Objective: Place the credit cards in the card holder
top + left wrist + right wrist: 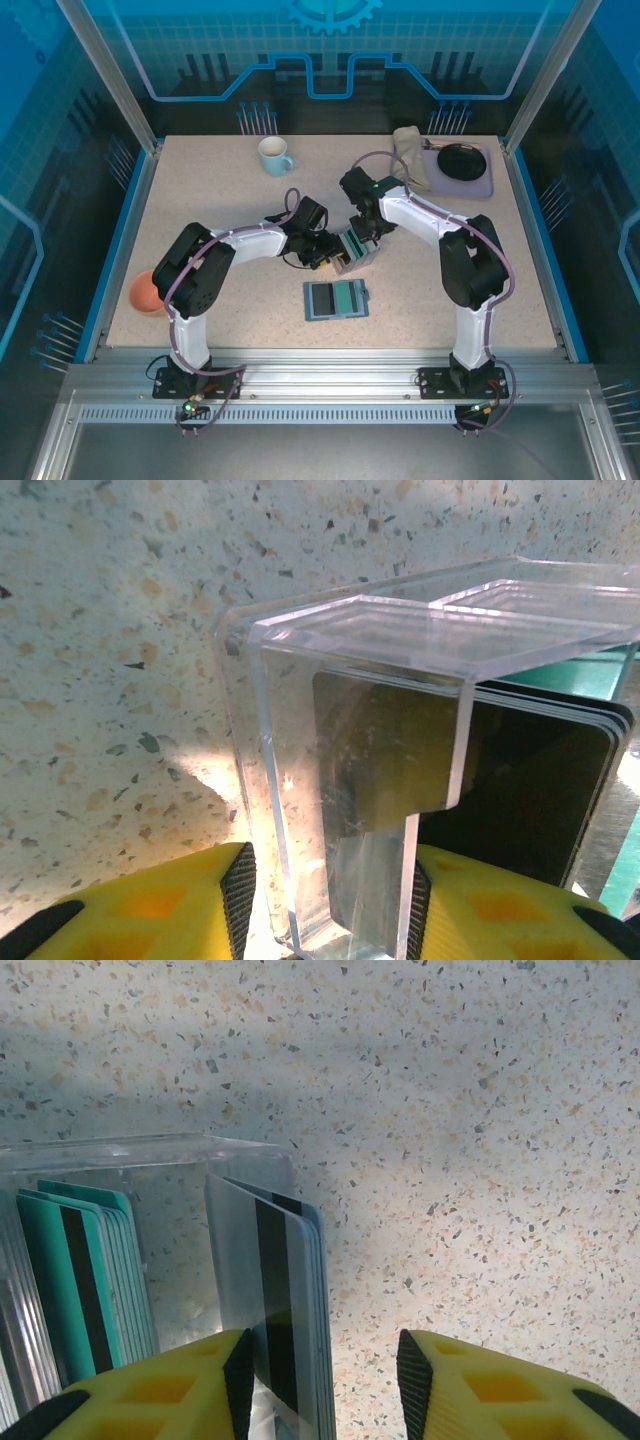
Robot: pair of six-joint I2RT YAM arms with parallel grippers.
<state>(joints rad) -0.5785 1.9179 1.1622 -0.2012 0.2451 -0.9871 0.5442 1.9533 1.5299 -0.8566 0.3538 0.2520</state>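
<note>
On the left wrist camera I see the left fingers (150, 920) clamped on a wall of the clear card rack (340, 780), one yellow pad on each side of the acrylic. Dark credit cards (540, 800) stand on edge in the compartment behind that wall, and a teal edge shows above them.

On the right wrist camera the right fingers (500, 1395) are apart around a small stack of cards standing at the rack's open end, black stripe facing the lens. The stack rests against one pad, and the other pad stands clear with speckled worktop (220, 190) showing in the gap. A second batch of teal cards (80, 1280) stands in the next compartment over.

From above, both arms meet at the rack near the middle of the worktop. The card holder (336, 298) lies open and flat, near the rack on the side toward the arm bases but not touching it. It is apart from both sets of fingers, and one half looks dark and the other teal.

Towards the far edge I see a pale mug (275, 155). At the far right a grey tray (487, 185) carries a black bowl (462, 160), with a beige cloth (408, 158) beside it. An orange object (145, 292) sits at the left edge.
</note>
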